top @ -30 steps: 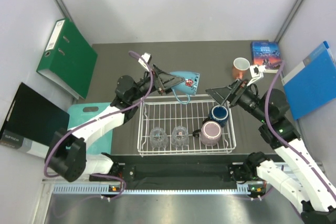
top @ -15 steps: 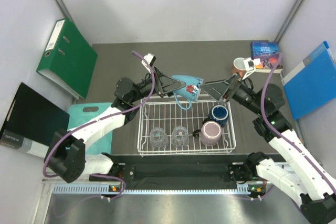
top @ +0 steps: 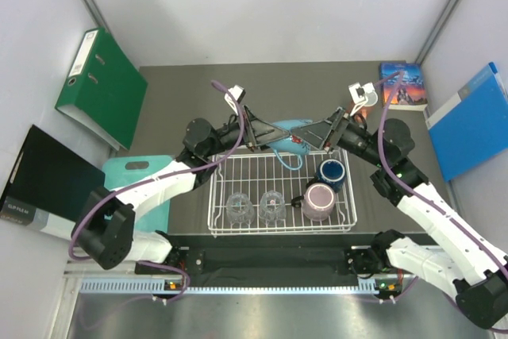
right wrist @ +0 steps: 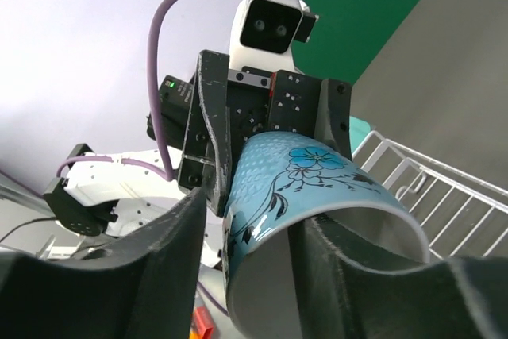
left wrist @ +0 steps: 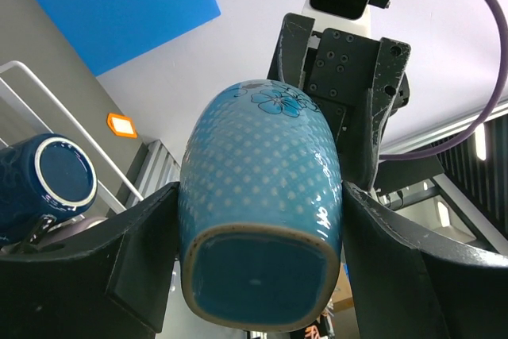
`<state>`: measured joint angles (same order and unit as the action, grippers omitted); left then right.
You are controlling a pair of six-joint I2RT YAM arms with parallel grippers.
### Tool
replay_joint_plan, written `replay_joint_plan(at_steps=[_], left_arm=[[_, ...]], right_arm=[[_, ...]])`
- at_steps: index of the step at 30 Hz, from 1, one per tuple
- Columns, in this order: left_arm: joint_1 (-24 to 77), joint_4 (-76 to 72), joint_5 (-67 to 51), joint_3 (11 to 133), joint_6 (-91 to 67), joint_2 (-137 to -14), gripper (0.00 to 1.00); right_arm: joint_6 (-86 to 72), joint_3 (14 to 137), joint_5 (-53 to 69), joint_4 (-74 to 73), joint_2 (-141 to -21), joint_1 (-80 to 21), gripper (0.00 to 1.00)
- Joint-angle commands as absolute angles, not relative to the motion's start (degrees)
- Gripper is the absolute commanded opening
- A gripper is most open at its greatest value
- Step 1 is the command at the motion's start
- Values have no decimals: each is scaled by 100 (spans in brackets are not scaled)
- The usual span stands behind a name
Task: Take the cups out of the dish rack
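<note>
Risk | left gripper (left wrist: 260,204) grips light blue floral mug (left wrist: 254,148) | right gripper (right wrist: 255,212) open astride rim | early release could drop it

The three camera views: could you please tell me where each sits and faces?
Top external: above and behind the robot, looking down on the dish rack, left hand and right hand.
Left wrist: on the left arm, looking along its fingers clamping the light blue mug, toward the right hand.
Right wrist: on the right arm, looking past its fingers at the mug's mouth and the left hand.
Both wrist views share that mug, from opposite ends.
</note>
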<state>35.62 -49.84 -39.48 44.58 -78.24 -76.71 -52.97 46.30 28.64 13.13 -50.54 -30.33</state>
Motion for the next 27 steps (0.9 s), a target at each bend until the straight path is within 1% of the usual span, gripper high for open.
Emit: replay_joint_plan(at_steps=[1, 2, 3, 5, 7, 8, 9, 11, 13, 14, 16, 18, 20, 21, 22, 24, 25, 27], left_arm=[[3639, -5634, -3999, 4737, -7761, -7725, 0], [3639, -5642, -4008, 4737, -7778, -7743, 0], [3630, -5651, -3999, 4737, -7787, -7761, 0], [3630, -5686, -4008, 4737, -7787, -7787, 0], [3630, -5704, -4017, 4746, -7778, -7805, 0], [3639, -5704, -4017, 4746, -7787, -7805, 0], [3630, -5687, -4017, 4755, -7770, -7805, 0], [3621, -5319, -3982, 4790, -7665, -7761, 1], [3621, -4968, -3955, 4886, -7498, -7708, 14], [3621, -4557, -3903, 4913, -7306, -7630, 40], [3612, -4185, -3771, 4974, -7024, -7550, 58], [3595, -3851, -3613, 4992, -6917, -7453, 73], [3577, -3780, -3490, 4983, -6882, -7418, 80], [3551, -3631, -3463, 4992, -6864, -7418, 85], [3533, -3552, -3419, 5010, -6821, -7418, 87], [3472, -3141, -3192, 5036, -6794, -7400, 94], [3446, -2972, -3095, 5036, -6750, -7383, 96], [3358, -2673, -2692, 4992, -6733, -7287, 97]], right_arm=[[-5335, 4922, 2901, 1845, -5098, -3261, 42], [-5344, 4913, 2900, 1854, -5132, -3278, 40], [-5344, 4913, 2900, 1854, -5150, -3313, 35], [-5344, 4904, 2900, 1846, -5168, -3349, 31], [-5309, 4896, 2883, 1793, -5168, -3384, 22], [-5291, 4904, 2857, 1706, -5124, -3384, 16], [-5274, 4904, 2830, 1644, -5089, -3392, 0], [-5160, 4922, 2734, 1504, -4984, -3384, 0], [-5011, 4974, 2576, 1258, -4905, -3384, 0], [-4940, 5062, 2488, 1135, -4800, -3384, 0], [-4774, 5150, 2339, 810, -4720, -3375, 0], [-4633, 5308, 2224, 590, -4623, -3384, 0], [-4474, 5466, 2110, 317, -4571, -3384, 0], [-4430, 5510, 2057, 247, -4553, -3384, 0], [-4334, 5554, 1952, 98, -4535, -3384, 0], [-4202, 5747, 1785, -165, -4509, -3366, 0], [-4053, 5818, 1619, -271, -4517, -3366, 0], [-3903, 6055, 1495, -571, -4579, -3323, 0]])
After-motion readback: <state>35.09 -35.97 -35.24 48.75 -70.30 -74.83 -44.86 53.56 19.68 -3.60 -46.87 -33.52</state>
